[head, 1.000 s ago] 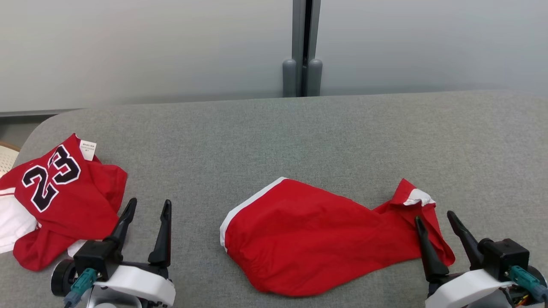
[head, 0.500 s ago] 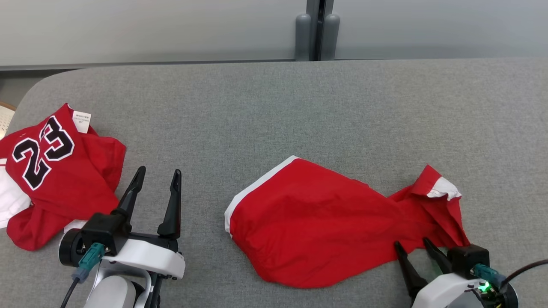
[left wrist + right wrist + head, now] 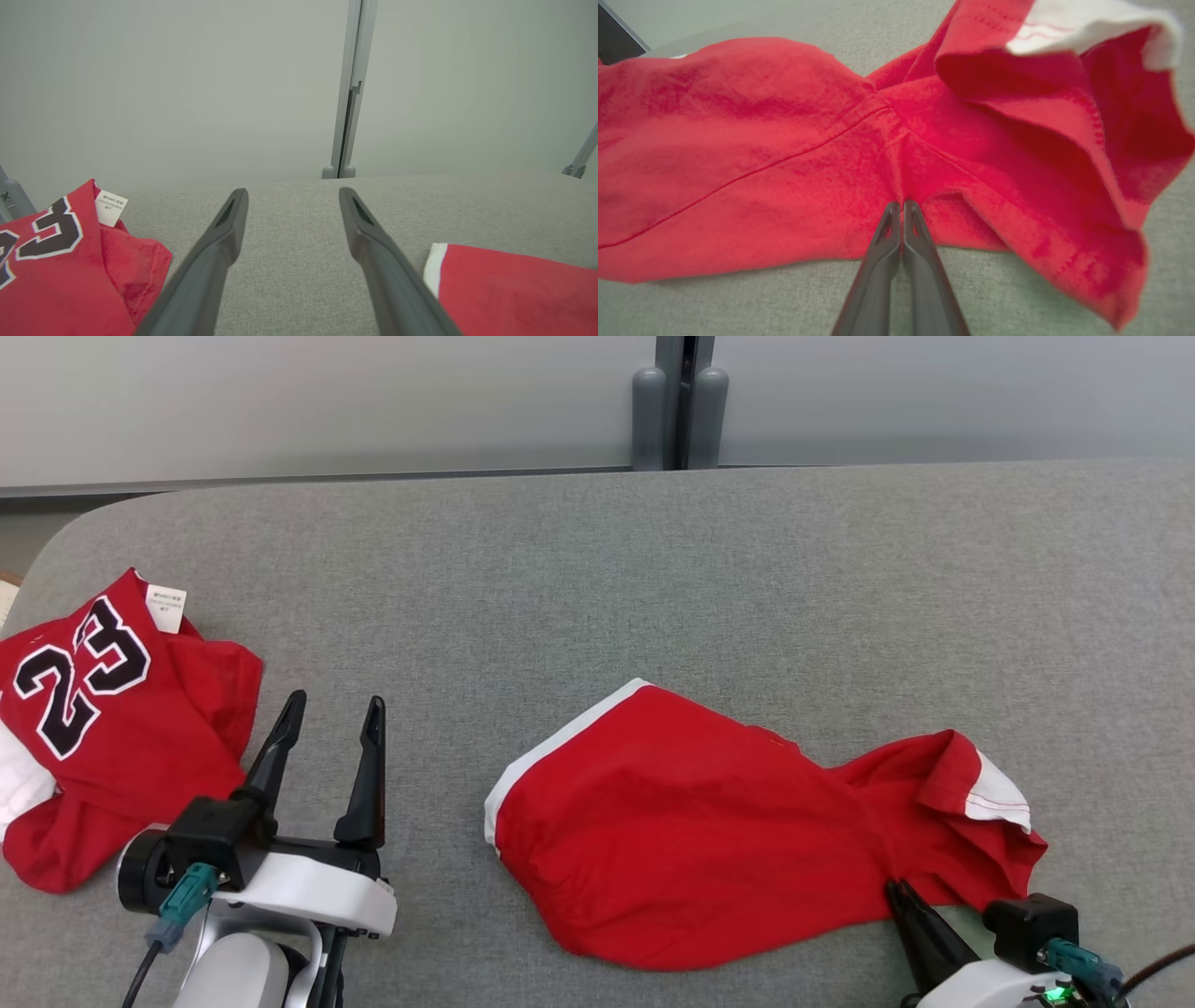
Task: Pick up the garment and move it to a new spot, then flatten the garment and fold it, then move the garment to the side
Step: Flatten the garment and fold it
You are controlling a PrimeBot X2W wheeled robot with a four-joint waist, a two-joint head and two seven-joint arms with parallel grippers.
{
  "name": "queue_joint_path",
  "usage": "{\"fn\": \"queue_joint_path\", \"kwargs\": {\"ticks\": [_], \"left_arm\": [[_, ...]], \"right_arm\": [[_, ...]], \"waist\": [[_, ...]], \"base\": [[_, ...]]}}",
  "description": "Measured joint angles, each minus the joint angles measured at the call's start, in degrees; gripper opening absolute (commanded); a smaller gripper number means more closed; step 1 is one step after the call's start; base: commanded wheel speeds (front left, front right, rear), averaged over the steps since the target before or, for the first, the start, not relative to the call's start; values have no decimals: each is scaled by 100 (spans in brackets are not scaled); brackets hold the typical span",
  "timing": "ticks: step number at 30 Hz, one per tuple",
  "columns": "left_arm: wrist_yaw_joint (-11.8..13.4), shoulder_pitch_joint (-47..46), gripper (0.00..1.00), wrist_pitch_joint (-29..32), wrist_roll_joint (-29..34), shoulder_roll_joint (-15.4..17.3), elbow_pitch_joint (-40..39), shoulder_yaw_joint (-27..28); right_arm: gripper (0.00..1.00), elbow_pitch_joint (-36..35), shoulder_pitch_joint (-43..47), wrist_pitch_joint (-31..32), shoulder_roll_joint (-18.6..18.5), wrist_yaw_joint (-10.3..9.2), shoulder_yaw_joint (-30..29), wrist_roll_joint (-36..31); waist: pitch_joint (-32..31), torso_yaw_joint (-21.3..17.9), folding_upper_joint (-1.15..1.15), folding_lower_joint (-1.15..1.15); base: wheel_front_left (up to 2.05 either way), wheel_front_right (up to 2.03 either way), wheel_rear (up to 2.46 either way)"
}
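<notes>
right tool (image 3: 903, 206) clenched on garment (image 3: 709, 821) at its near edge by the seam, my handle for dragging | garment crumpled, centre-right on table (image 3: 597, 569) | left tool (image 3: 336, 700) released, parked clear, I reckon ready for flattening

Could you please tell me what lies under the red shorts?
Grey fabric tabletop shows all around the red shorts, which lie on it; anything beneath the cloth is hidden. The right gripper is shut on their near edge.
</notes>
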Motion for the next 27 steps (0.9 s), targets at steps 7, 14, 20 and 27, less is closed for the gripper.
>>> {"fn": "queue_joint_path", "kwargs": {"ticks": [7, 14, 20, 27], "left_arm": [[0, 26, 100, -2, 60, -40, -82, 99], [-9, 15, 100, -9, 130, -97, -107, 133], [-80, -219, 100, -10, 213, -234, -100, 75], [-162, -491, 100, -10, 296, -403, -118, 24]], "right_arm": [[0, -1382, 471, 364, -44, -1, -38, 25], [0, -2250, 258, 621, -127, -1, -165, 11], [0, -2143, -355, 634, -168, -1, -320, 5], [0, -1778, -951, 584, -252, -1, -371, 52]], "waist": [[0, -109, 0, 0], [61, -149, 0, 0], [248, 18, 0, 0], [544, 247, 0, 0]], "base": [[0, 0, 0], [0, 0, 0], [0, 0, 0], [0, 0, 0]]}}
